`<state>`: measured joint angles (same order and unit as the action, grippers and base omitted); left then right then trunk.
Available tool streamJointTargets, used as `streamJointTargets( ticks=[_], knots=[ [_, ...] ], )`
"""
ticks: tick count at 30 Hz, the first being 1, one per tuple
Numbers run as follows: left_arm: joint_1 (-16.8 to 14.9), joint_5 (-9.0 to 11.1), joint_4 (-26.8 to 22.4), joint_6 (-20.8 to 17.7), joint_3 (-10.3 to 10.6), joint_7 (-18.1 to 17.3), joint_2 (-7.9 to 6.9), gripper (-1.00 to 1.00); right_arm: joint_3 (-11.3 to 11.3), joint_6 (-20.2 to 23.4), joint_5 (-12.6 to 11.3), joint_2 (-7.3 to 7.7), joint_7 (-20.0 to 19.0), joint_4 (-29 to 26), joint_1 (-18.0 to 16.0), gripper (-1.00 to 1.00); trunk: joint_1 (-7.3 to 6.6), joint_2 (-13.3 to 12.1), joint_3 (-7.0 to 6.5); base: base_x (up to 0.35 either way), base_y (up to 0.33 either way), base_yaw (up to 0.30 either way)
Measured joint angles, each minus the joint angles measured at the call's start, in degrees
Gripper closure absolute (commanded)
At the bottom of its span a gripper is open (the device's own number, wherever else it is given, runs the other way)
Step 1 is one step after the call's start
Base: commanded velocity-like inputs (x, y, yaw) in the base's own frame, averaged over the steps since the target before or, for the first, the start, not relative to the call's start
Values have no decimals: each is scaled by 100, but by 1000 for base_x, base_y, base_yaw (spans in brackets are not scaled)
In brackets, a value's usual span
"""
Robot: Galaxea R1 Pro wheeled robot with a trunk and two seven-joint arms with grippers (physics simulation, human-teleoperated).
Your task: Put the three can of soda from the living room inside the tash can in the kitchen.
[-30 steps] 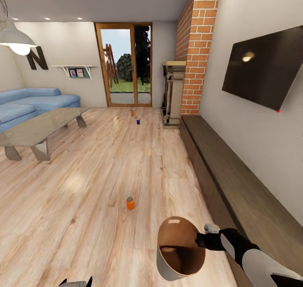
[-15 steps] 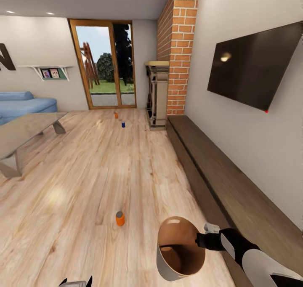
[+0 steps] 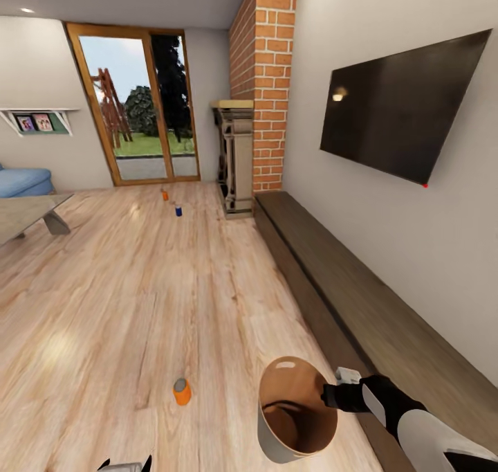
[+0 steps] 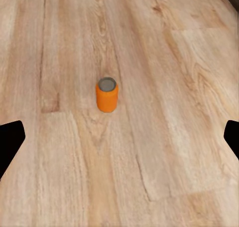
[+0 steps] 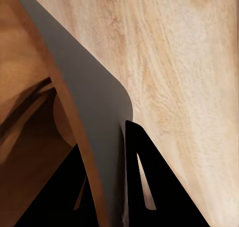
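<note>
Carrying the pale grey, brown-lined bin (image 3: pixel 294 416) pinched in our right hand (image 3: pixel 332 394); next, left hand (image 4: pixel 119 137), spread, takes the orange can (image 4: pixel 107 94).

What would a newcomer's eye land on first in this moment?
Probably the trash can low in the head view, glossy brown inside, held by its rim in the right gripper. Next, the orange soda can upright on the wood floor just left of it, with two more cans far off by the glass door.

Soda can (image 3: pixel 182 392) stands left of trash can (image 3: pixel 294 410).
</note>
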<state>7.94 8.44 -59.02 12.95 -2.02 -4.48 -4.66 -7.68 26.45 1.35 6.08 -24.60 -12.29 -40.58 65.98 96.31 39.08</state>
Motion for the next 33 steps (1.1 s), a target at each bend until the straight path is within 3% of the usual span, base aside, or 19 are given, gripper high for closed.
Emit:
streamJointTargets(
  ticks=[15,28,33],
  knots=[
    [-2,0,4,-1,0,0,0,-100,5,-23,30,-8,4,3,0,100,0,0,0,308,182,-16],
    [-2,0,12,-9,0,0,0,-100,40,-33,44,-7,71,-8,0,100,0,0,0,305,175,205],
    [-7,-10,24,-23,0,-6,1,-100,40,-250,39,-8,241,-23,0,100,0,0,0,319,46,244]
  ],
)
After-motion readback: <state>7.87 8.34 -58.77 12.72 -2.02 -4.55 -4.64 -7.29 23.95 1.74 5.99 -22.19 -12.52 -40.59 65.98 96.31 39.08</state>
